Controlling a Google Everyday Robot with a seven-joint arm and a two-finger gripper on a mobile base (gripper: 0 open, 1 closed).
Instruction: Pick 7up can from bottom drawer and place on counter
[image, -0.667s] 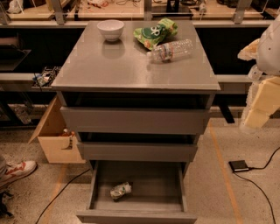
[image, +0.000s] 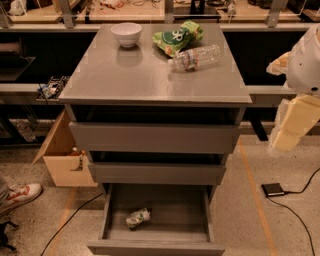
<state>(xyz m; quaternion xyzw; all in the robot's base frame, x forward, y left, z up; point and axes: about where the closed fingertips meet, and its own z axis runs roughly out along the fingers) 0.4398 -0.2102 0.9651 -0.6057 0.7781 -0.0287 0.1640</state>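
Silvery can (image: 138, 218) is lying in the bottom drawer (image: 172, 207) — our gripper (image: 295, 122), wide open, is hanging aside; next we are needing a reach down.

You look down from in front, fairly near, on counter (image: 145, 75) and bottom drawer (image: 172, 210), gripper (image: 292, 127) at right edge.

light: warm, dim, from overhead | glare: soft sheen on the tabletop (image: 125, 80) — bowl (image: 126, 34) mirrored in it, far left | shadow: deep under the tabletop's lip; bottom drawer (image: 170, 202) floor murky | gripper (image: 295, 122): right edge — lit pale cream
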